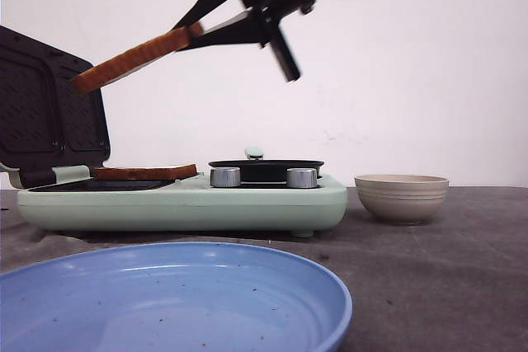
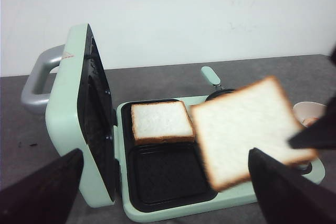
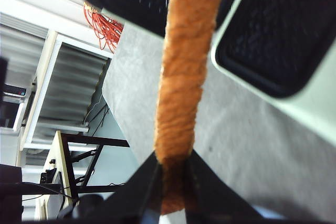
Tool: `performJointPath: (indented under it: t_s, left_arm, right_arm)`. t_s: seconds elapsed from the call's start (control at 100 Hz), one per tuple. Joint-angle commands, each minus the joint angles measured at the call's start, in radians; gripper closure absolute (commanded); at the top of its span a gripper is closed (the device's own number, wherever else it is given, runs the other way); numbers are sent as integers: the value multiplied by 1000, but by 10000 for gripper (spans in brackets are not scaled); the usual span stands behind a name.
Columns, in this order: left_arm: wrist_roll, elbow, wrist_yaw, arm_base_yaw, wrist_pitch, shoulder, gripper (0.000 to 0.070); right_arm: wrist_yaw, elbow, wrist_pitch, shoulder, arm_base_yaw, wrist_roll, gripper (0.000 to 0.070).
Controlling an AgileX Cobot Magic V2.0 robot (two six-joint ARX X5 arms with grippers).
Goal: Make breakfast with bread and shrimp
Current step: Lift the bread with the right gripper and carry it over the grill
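Note:
My right gripper (image 1: 195,31) is shut on one corner of a bread slice (image 1: 132,59) and holds it tilted in the air above the open sandwich maker (image 1: 181,204). In the right wrist view the crust (image 3: 186,51) runs edge-on out of the closed fingers (image 3: 202,187). Another bread slice (image 2: 160,120) lies flat in the maker's far black compartment, while the near compartment (image 2: 168,174) is bare. The held slice (image 2: 244,129) hovers beside it. My left gripper (image 2: 165,153) is open and empty, facing the maker. The shrimp is visible in the bowl at the right.
The maker's lid (image 1: 41,113) stands upright at the left. A small black pan (image 1: 264,169) sits on its right half behind two knobs. A beige bowl (image 1: 402,197) stands to the right, and a blue plate (image 1: 165,302) lies nearest the camera.

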Motion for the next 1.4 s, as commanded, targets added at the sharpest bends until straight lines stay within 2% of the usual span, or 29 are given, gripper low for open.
performJointPath:
  t_s: [0.0, 0.32, 0.46, 0.58, 0.69, 0.9, 1.391]
  left_arm:
    - [1, 3, -2, 1, 10, 2, 144]
    - [-5, 3, -2, 1, 10, 2, 144]
    - [-5, 3, -3, 1, 10, 2, 144]
    - [-5, 3, -3, 1, 10, 2, 144]
    - [-5, 3, -3, 1, 10, 2, 144]
    - [-5, 3, -3, 1, 10, 2, 144]
    - [-5, 3, -2, 1, 10, 2, 144]
  right_arm:
    - [-7, 57, 8, 56, 11, -13, 700]
    - [-5, 150, 29, 209, 47, 6, 700]
    - [71, 150, 52, 239, 72, 24, 700]
    - [85, 150, 92, 258, 87, 55, 700]
    - [151, 150, 104, 269, 99, 68, 700]
    - [205, 150, 132, 272, 108, 85, 700]
    - [246, 150, 193, 280, 121, 136, 700]
